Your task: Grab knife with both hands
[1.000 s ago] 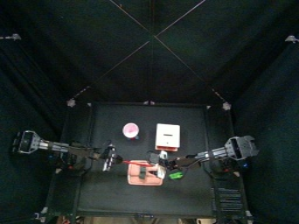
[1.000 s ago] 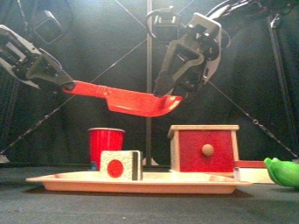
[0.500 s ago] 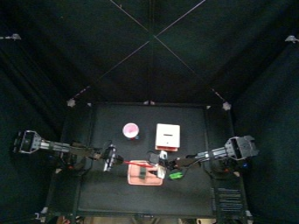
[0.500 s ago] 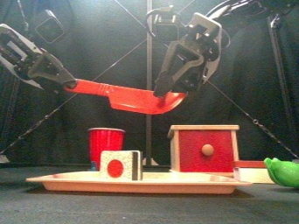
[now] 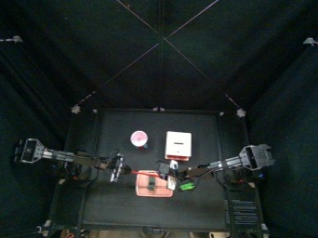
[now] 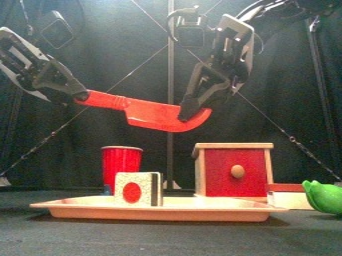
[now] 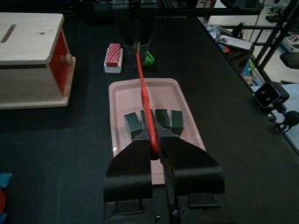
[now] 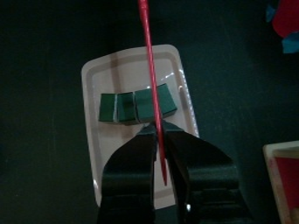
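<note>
The red knife [image 6: 144,109] hangs level above the pink tray [image 6: 160,208] (well clear of the surface), left pincer [image 6: 78,97] clamping its handle, right pincer [image 6: 198,108] closed on its blade end.

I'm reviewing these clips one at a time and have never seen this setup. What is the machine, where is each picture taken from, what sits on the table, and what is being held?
The machine is a pair of black robot arms at a small black table inside black curtains. One picture looks straight down from above, one looks level across the table from its front edge, and two come from cameras on the arms' wrists.

In the front view the left gripper and the right gripper hold a red knife in the air between them, one at each end, jaws closed on it. Each wrist view shows the knife running out from between that arm's own jaws.

Below it lies a pink tray with a small red-and-white block on it. Behind stand a red cup and a wooden box with a red front. A green object lies at the far right.
</note>
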